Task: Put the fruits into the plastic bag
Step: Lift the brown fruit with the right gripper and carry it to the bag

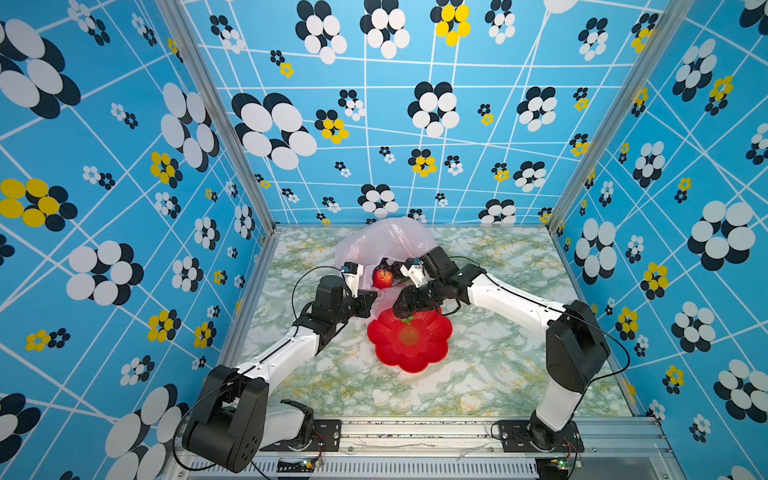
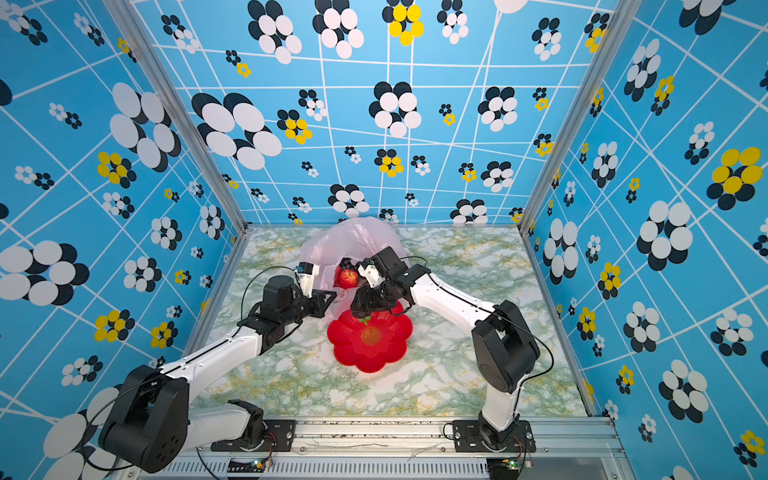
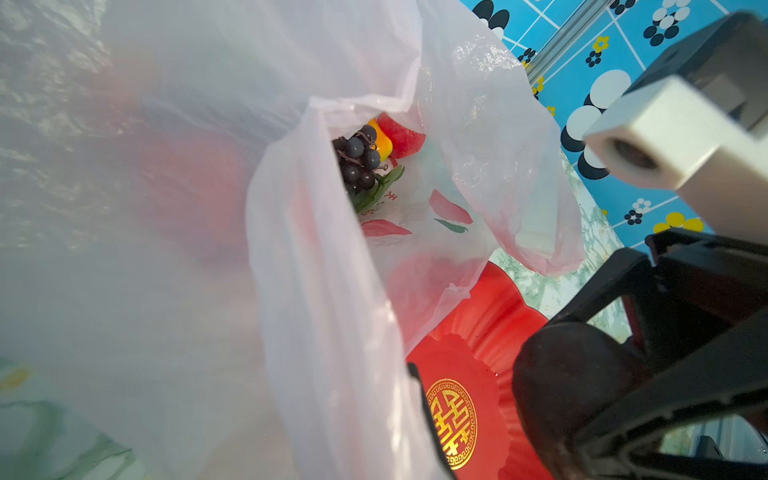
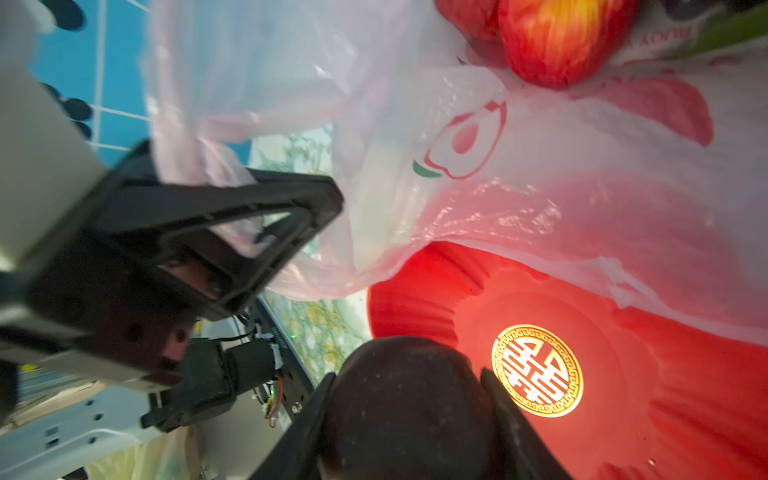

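Nearly done: grape bunch (image 3: 357, 160), mango (image 3: 384, 141) and apples (image 4: 561, 41) lie in the plastic bag (image 1: 386, 241) at plate's (image 1: 432, 345) 12 o'clock, left gripper (image 4: 307, 208) clamped on bag rim, right gripper (image 4: 407, 374) pinching dark brown fruit (image 4: 403, 419) over the plate, apparently the last one.

Blue floral walls (image 1: 374, 124), green-marbled tabletop (image 1: 498, 374)
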Tool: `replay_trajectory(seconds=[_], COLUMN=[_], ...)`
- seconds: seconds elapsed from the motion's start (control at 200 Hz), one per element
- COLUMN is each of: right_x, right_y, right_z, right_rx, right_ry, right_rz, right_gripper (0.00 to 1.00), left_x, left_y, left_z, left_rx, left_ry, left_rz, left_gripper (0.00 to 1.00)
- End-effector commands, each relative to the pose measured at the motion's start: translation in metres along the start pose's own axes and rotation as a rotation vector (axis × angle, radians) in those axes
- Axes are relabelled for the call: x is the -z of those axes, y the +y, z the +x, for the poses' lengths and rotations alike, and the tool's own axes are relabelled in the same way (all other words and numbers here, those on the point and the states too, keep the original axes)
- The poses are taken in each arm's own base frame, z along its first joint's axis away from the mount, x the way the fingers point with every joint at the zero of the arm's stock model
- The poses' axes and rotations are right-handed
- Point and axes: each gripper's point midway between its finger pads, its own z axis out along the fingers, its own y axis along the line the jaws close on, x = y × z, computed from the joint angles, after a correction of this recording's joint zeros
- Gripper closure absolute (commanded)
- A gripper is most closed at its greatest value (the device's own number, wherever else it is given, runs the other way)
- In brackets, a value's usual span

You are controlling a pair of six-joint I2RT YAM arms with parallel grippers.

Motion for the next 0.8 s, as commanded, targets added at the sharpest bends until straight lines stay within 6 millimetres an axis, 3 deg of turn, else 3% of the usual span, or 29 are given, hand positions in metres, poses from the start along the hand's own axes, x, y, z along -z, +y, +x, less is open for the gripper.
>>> replay_trajectory(seconds=[0.0, 0.18, 0.255, 0.335, 0.795], right_x=[0.008, 0.005, -0.002, -0.002, -0.041], right_y=[0.024, 0.016, 0.002, -0.002, -0.038], right_z=[-0.021, -0.049, -0.059, -0.079, -0.116], right_rx=[-0.028, -0.027, -0.048, -0.05, -0.1], right_ry=[-0.057, -0.104, -0.113, -0.151, -0.188], right_rz=[-0.097, -0.023, 0.022, 0.041, 0.149], right_gripper=[0.51, 0.52, 0.52, 0.52, 0.53], left_x=[0.004, 0.005, 0.006, 0.008, 0.009], left_y=[-0.003, -0.004, -0.004, -0.005, -0.005], left_z=[-0.004, -0.004, -0.004, -0.005, -0.005], left_rx=[-0.012, -0.017, -0.018, -0.022, -0.02], left_ry=[-0.023, -0.03, -0.034, -0.04, -0.048], left_rz=[0.002, 0.008, 0.009, 0.014, 0.017], left_gripper=[1.0, 1.0, 1.0, 1.0, 1.0])
